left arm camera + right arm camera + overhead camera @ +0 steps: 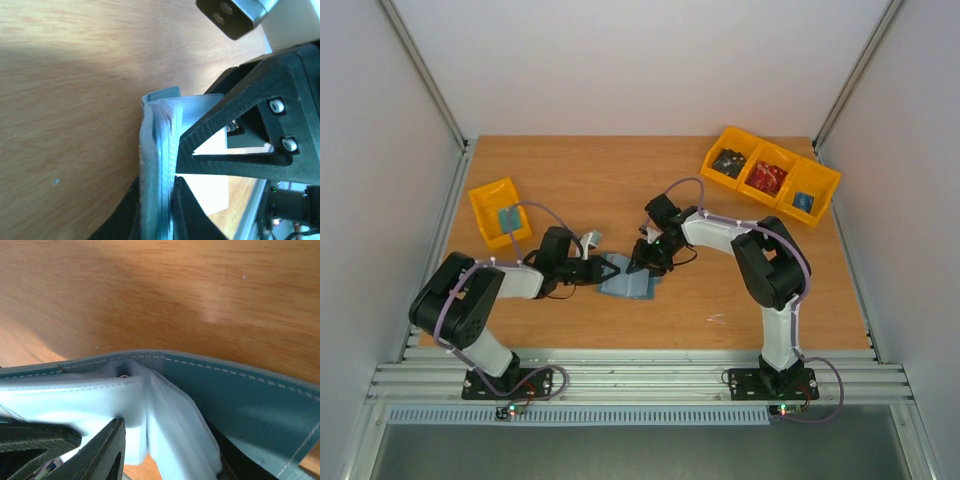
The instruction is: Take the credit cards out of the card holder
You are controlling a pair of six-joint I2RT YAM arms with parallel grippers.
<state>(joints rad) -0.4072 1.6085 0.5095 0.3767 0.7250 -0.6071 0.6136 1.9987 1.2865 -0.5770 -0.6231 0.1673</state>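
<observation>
— On the bench (620,180), between our two arms, the wallet (630,286) lies opened and its pale lining shows. How far along are we?
— Barely started, we judge. We see no cards free of it, so all the pulling out is left.
— And the claws?
— Our left claw (614,270) is clamped on the wallet's left edge. Our right claw (646,264) straddles the pale flaps, somewhat apart, and we cannot tell whether it grips.
</observation>
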